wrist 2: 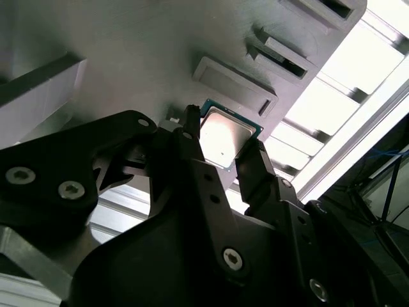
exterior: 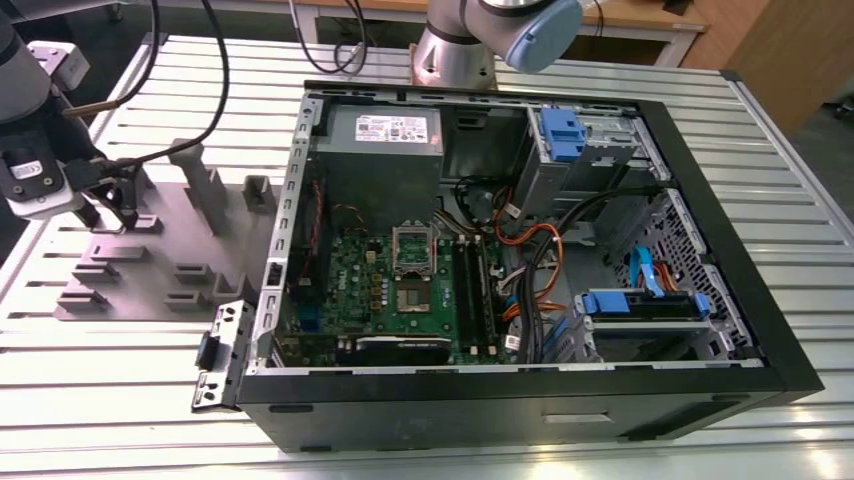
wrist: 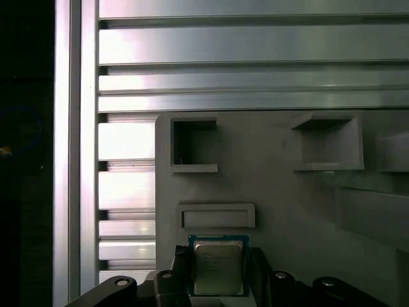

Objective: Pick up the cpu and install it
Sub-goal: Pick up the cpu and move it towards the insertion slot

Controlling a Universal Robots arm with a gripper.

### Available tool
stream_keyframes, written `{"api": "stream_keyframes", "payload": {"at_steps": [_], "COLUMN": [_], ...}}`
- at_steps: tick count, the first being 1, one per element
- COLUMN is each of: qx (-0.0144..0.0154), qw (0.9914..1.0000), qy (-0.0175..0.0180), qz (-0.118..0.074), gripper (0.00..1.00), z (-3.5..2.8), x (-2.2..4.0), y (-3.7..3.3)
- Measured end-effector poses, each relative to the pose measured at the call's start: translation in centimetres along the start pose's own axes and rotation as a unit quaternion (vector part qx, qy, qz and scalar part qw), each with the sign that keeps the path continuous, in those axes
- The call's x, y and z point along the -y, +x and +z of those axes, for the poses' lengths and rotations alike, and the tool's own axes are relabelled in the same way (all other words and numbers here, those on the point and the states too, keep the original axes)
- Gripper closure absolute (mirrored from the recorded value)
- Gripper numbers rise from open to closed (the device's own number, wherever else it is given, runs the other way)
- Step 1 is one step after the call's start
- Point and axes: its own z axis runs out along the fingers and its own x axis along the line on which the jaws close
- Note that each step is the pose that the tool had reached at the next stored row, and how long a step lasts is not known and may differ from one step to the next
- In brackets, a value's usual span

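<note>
**Cpu [wrist: 218,267] clamped in the gripper [wrist: 220,263] above the grey tray [wrist: 287,211]**

Cpu is a small, flat square. Its top is a silvery-grey metal lid with rounded corners, and a thin greenish-blue rim runs round the edge. Faint print crosses the lid in the first wrist view. In the second wrist view the lid [wrist 2: 225,135] catches a pale glare.

In both wrist views the two dark fingers [wrist: 181,272] press on opposite edges of the chip, one on each side, so the gripper is closed on it. Whether the chip rests on the tray or hangs just clear of it cannot be told.

Just beside the cpu the tray has a shallow long slot [wrist: 216,217], and a deeper square pocket [wrist: 193,146] lies beyond that. The tray lies on a ribbed metal table [wrist: 128,137].

In the exterior view the gripper [exterior: 111,208] is at the exterior view's left, over the tray [exterior: 160,262] among its raised grey blocks. It is well apart from the open black case [exterior: 534,405], which fills the middle and the exterior view's right. Inside the case, on the green board [exterior: 358,262], is a silver-framed socket [exterior: 414,243] with a dark centre.
</note>
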Motion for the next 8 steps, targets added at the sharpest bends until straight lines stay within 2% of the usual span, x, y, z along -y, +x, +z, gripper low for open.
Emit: {"api": "stream_keyframes", "payload": {"at_steps": [8], "qx": [0.0], "qw": [1.0], "qy": [0.0], "qz": [0.0], "gripper": [0.53], "z": [-0.21], "x": [-0.01], "y": [0.0]}}
